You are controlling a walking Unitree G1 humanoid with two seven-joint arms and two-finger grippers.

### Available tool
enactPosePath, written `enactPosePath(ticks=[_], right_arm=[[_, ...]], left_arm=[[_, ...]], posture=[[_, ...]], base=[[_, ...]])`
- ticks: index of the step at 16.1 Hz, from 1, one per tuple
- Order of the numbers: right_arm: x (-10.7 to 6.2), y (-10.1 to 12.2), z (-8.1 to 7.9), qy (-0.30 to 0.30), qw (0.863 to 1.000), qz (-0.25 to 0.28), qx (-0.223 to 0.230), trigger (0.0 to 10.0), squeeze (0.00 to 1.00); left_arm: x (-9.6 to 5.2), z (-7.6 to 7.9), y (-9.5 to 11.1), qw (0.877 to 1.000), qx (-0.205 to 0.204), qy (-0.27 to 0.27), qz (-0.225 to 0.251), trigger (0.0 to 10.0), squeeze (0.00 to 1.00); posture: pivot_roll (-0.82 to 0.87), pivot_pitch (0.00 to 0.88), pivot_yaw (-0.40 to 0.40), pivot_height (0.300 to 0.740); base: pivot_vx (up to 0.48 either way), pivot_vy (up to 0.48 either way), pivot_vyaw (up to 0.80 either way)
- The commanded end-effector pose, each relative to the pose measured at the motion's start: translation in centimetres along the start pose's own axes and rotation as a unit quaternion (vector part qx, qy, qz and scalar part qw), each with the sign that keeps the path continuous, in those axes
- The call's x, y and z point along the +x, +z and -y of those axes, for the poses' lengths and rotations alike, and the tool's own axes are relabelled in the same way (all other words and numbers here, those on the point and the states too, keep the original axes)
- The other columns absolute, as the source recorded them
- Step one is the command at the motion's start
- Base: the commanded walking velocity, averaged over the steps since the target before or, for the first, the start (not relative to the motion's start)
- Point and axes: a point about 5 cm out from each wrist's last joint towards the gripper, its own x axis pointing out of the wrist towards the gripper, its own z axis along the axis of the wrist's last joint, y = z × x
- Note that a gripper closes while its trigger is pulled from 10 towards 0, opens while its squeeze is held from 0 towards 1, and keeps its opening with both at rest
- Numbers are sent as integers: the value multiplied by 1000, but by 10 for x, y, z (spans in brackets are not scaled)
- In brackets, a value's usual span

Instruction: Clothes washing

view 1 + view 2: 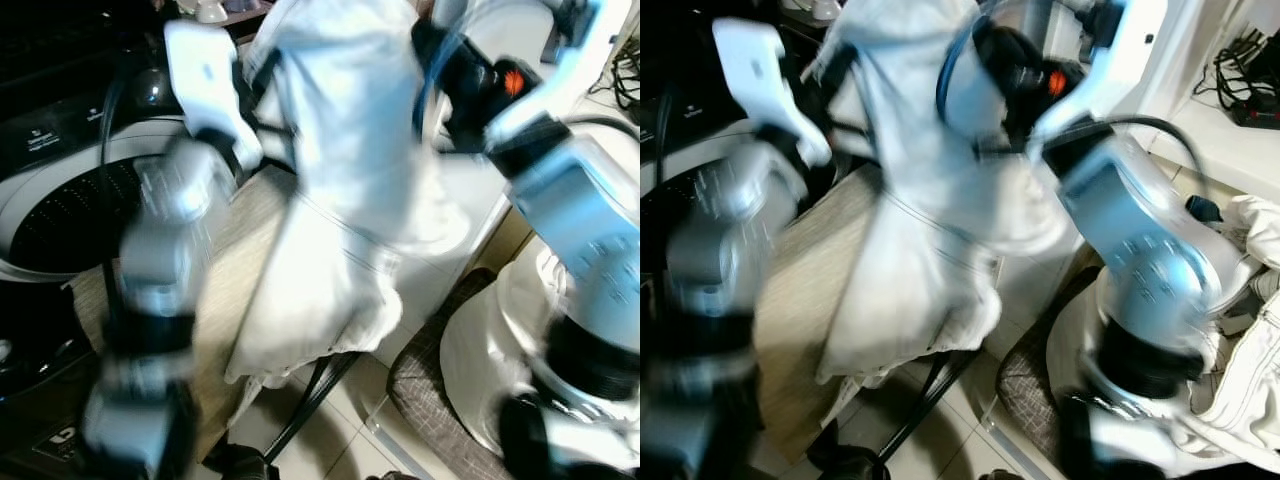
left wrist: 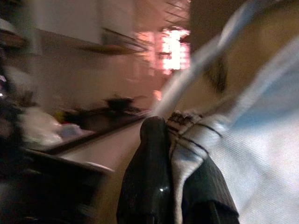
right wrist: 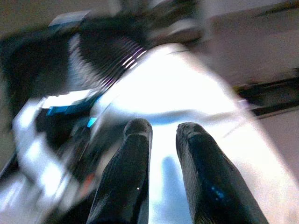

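garment: white garment hoisted high, centre, hem clear of floor, likely for transfer to the washer drum at left
left gripper: pinched on the garment's edge
right gripper: narrow gap between fingers, against cloth; grip unclear

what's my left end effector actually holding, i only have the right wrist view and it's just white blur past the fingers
Observer: The left end effector is pinched on a hemmed edge of the white garment.
Operator: is the cloth off the floor
Observer: In the head views it hangs in the air between both raised arms; its lower end dangles above the tiled floor.
Operator: where's the washer
Observer: The washing machine sits on the robot's left with its drum open, beside the hanging garment.
Operator: more laundry around?
Observer: Yes, more white clothes lie to the robot's right.
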Motion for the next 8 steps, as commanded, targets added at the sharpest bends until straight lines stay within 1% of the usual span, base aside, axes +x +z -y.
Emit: enactPosePath(ticks=[1,2,3,4,5,6,7,8], right_arm=[[-5,-9,-15,64,997,-40,-27,10000,0],[-7,-11,-16,71,996,-50,-35,10000,0],[-9,-16,-14,62,995,-63,-45,10000,0],[-10,-20,-10,47,995,-71,-57,10000,0],[-11,-22,-6,36,993,-79,-74,10000,0],[-11,-24,-5,33,993,-81,-78,10000,0],[-12,-25,-3,24,993,-82,-84,10000,0],[-13,-26,-2,18,993,-82,-85,10000,0]], left_arm=[[18,-30,45,995,50,46,75,0,0],[24,-38,55,993,63,56,82,0,0],[39,-56,85,985,111,76,110,0,0],[48,-67,112,974,158,91,133,0,0],[53,-74,138,952,240,110,154,0,0],[55,-78,154,936,283,124,168,0,0],[53,-86,193,882,392,177,192,0,0],[51,-90,214,839,462,210,194,0,0]], posture=[[-35,17,33,740],[-35,17,33,740],[-31,21,34,740],[-31,21,37,740],[-31,20,39,740],[-30,21,43,740],[-30,22,46,740],[-29,23,49,740]], base=[[0,0,0],[0,0,0],[0,0,0],[0,0,0],[0,0,0],[0,0,0],[0,0,0],[0,0,0]])
